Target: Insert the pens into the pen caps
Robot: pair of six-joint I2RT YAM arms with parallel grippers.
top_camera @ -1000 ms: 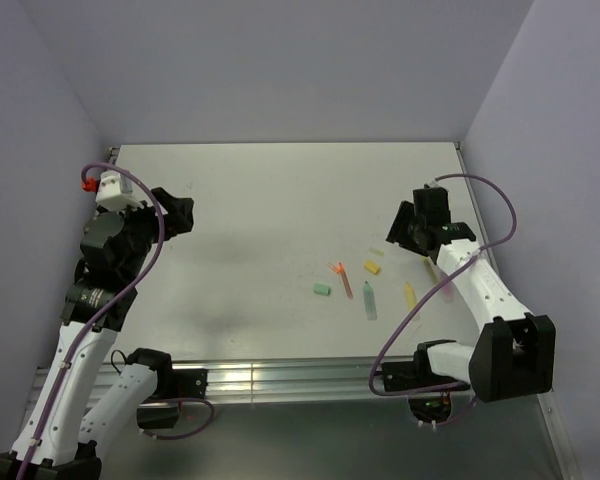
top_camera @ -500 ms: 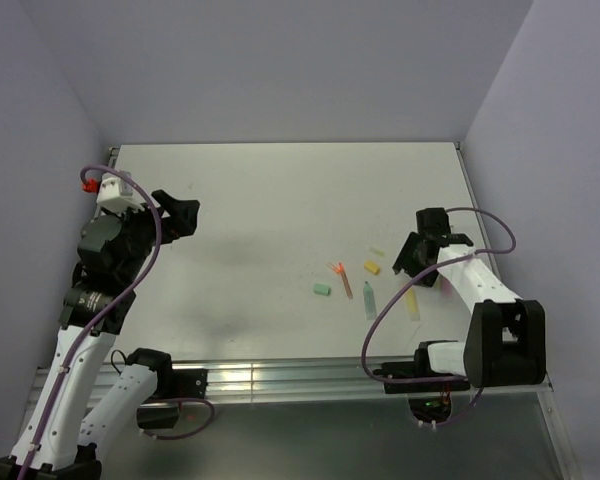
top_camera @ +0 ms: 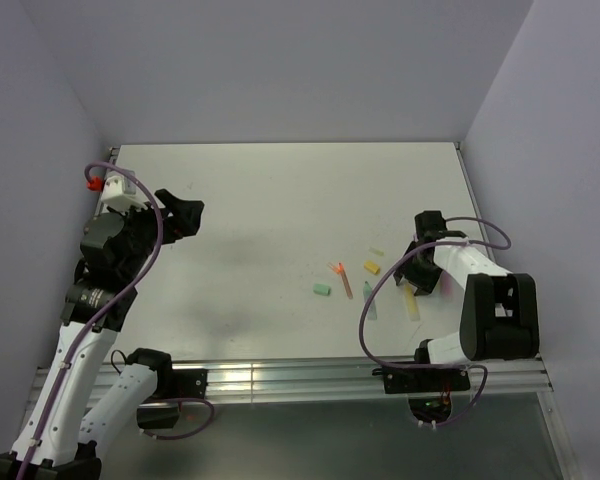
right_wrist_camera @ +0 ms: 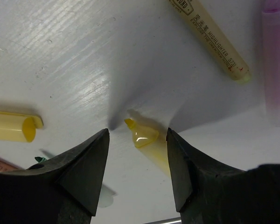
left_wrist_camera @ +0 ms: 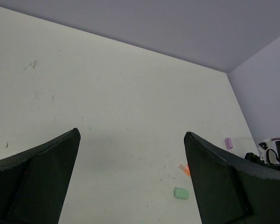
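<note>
My right gripper (top_camera: 416,276) (right_wrist_camera: 137,132) is open and low on the table, its jaws on either side of the tip end of a yellow pen (right_wrist_camera: 144,136) (top_camera: 411,302). A yellow-orange pen (right_wrist_camera: 209,41) with print lies just beyond it, a purple pen (right_wrist_camera: 276,60) at the right, and a yellow cap (right_wrist_camera: 10,129) (top_camera: 372,267) at the left. An orange-red pen (top_camera: 342,279), a mint-teal pen (top_camera: 369,301), a mint cap (top_camera: 322,290) and a cream cap (top_camera: 377,251) lie left of the gripper. My left gripper (top_camera: 186,214) (left_wrist_camera: 131,134) is open and empty, high above the table's left side.
The table (top_camera: 280,200) is walled on the left, back and right, with a metal rail (top_camera: 280,378) along its near edge. The left wrist view shows the mint cap (left_wrist_camera: 181,192), the orange-red pen (left_wrist_camera: 184,169), the purple cap (left_wrist_camera: 228,143) and the right arm (left_wrist_camera: 276,153) far off.
My right gripper has dropped from above the table down onto the yellow pen, moving toward the near edge. My left arm has shifted only slightly.
</note>
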